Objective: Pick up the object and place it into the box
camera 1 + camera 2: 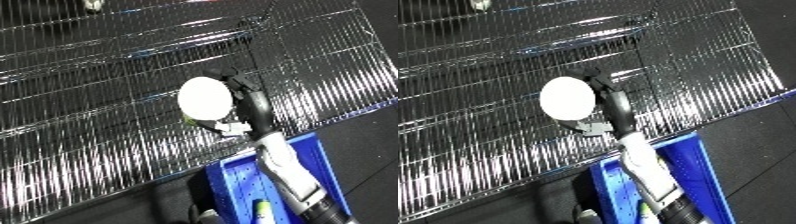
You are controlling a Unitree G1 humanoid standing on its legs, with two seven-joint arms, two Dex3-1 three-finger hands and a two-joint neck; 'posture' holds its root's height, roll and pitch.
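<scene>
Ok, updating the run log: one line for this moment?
right hand: shut on white round object | over wire rack | blue bin below | left hand: unseen

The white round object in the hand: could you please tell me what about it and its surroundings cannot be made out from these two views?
- White round object: overexposed in both views, so its kind and surface are unreadable.
- Blue bin: cut off by the lower edge and crossed by the forearm; contents mostly hidden.
- Left hand: in neither view.
- Small item at the top edge: cropped and unidentifiable.
</scene>
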